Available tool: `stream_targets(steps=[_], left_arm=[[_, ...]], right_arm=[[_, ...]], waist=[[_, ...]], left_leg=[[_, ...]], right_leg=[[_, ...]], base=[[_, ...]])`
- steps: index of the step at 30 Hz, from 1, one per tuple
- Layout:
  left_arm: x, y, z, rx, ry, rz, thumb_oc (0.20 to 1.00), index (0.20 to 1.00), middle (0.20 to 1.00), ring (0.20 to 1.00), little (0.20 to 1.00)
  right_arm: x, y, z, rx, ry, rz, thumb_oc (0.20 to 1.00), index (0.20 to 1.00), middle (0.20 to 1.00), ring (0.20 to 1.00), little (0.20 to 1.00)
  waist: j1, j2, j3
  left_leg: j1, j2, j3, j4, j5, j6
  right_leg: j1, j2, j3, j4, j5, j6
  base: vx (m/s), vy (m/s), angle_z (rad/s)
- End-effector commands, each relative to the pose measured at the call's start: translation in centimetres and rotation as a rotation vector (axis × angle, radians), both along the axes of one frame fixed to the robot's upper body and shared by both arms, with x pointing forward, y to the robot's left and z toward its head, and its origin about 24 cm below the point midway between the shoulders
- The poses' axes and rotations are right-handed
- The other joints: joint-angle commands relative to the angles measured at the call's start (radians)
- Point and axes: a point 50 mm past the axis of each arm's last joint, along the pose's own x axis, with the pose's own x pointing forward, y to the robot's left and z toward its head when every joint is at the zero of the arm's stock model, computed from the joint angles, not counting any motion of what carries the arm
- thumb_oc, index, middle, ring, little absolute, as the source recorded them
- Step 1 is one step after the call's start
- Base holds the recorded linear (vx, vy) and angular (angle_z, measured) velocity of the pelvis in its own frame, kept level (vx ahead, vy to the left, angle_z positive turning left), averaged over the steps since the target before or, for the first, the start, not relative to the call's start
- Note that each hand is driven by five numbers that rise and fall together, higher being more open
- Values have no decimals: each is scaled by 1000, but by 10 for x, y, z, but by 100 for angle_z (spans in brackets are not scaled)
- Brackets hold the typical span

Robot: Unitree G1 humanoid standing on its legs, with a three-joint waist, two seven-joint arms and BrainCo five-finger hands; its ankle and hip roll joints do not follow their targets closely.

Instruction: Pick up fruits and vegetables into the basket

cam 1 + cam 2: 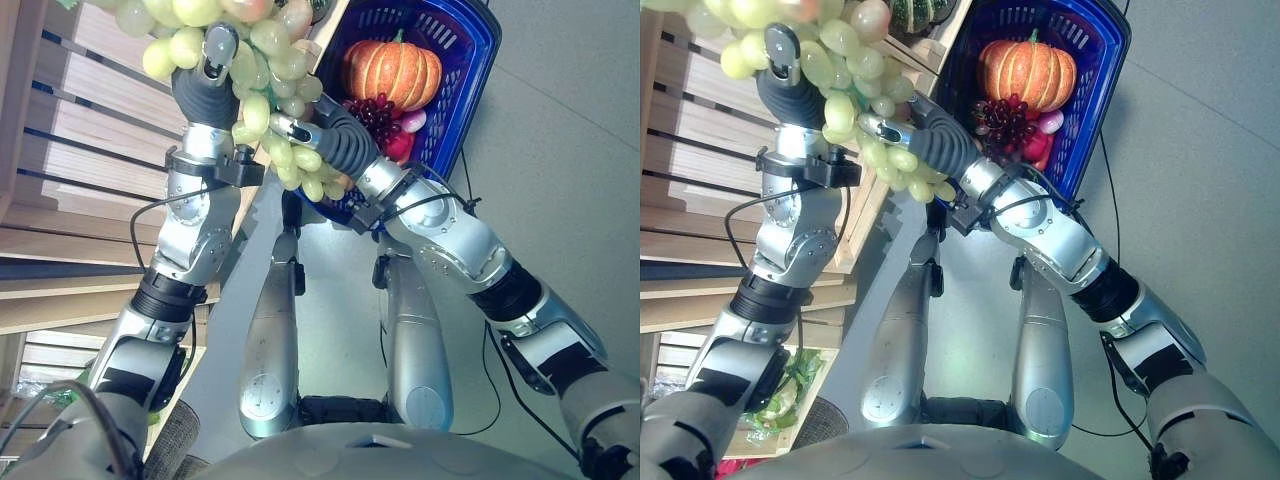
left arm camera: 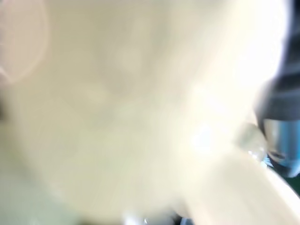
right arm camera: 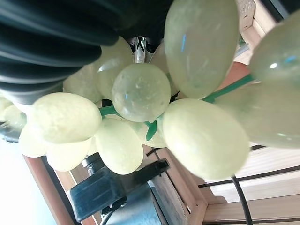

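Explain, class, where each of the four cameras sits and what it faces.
Left eye view: head camera looking down at both hands in the green grapes, blue basket beyond.
Right eye view: same scene, slightly shifted; shares the pumpkin.
Left wrist view: pressed against pale grapes.
Right wrist view: beside its dark ribbed cover, facing grapes and wooden shelf.

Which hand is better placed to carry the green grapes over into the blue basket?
The right hand, probably. It reaches into the green grapes from the side next to the blue basket, while the left hand is on the far side by the wooden shelves.
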Motion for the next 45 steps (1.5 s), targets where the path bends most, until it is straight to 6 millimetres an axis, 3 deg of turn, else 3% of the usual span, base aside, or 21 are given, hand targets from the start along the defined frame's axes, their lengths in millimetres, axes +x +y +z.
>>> stream_targets(steps=[1,15,30,38,45], left_arm=[[-9,0,9,-57,-37,-30,1000,1000,1000,1000,1000],[8,15,-5,-81,66,116,1000,1000,1000,1000,1000],[32,49,-50,-13,249,365,1000,1000,1000,1000,1000],[38,69,-75,54,348,442,1000,1000,1000,1000,1000],[43,83,-91,76,411,551,1000,1000,1000,1000,1000]], right_arm=[[-24,15,32,155,-136,124,200,200,200,200,200],[-12,-6,37,253,-167,-10,200,200,200,200,200],[11,-49,30,342,-168,-238,200,200,200,200,200],[20,-76,25,373,-162,-350,200,200,200,200,200],[31,-89,15,388,-116,-441,200,200,200,200,200]], waist=[[14,-20,-40],[5,-16,-40],[-14,-7,-40],[-25,3,-40],[-30,6,-40]], left_leg=[[-2,-127,33,-2,-60,70],[-7,-121,45,13,-62,65],[-10,-114,55,27,-69,62],[-11,-110,64,29,-70,61],[-15,-108,66,36,-72,57]], right_leg=[[91,64,-78,-67,-63,16],[85,63,-79,-50,-70,15],[73,61,-69,-26,-80,18],[63,61,-63,-15,-83,21],[55,61,-58,-7,-86,22]], base=[[0,0,0],[0,0,0],[1,2,0],[5,20,-1],[0,0,0]])
